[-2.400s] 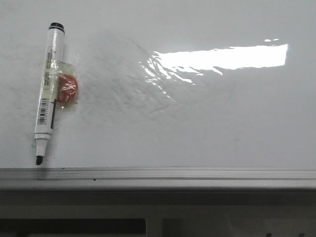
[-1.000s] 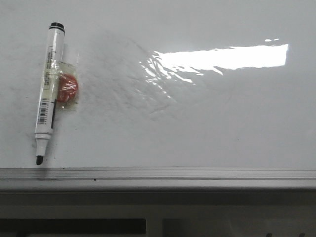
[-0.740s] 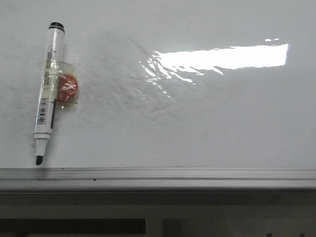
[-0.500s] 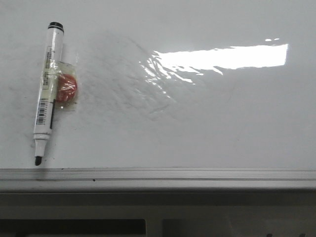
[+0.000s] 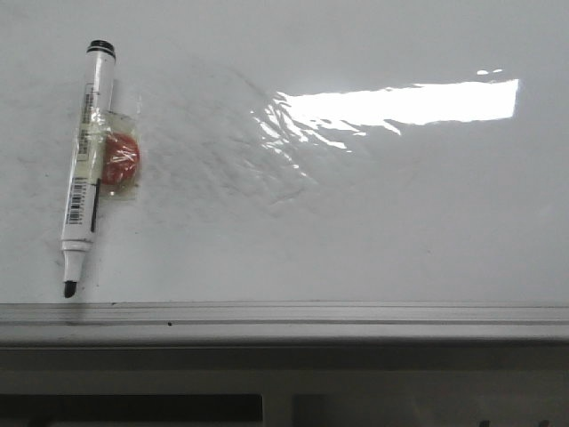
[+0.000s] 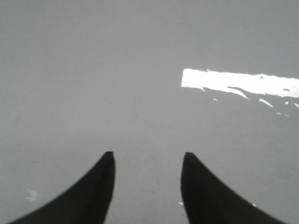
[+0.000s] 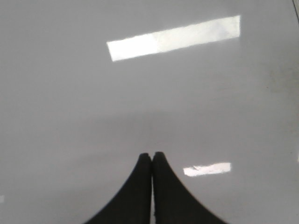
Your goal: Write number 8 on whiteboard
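The whiteboard (image 5: 356, 231) fills the front view, glossy white with faint smudges and a bright light reflection. No number 8 shows on it. A white marker pen (image 5: 86, 160) with an uncapped black tip lies at the left, tip toward the grey edge rail (image 5: 284, 313), with a red-orange lump (image 5: 121, 160) taped to its side. Neither gripper shows in the front view. In the left wrist view my left gripper (image 6: 147, 156) is open and empty over bare board (image 6: 93, 70). In the right wrist view my right gripper (image 7: 152, 155) is shut and empty over bare board (image 7: 70, 116).
Below the rail a darker frame with openings (image 5: 133, 409) runs along the front. A bright reflection (image 5: 400, 102) lies on the board's right half.
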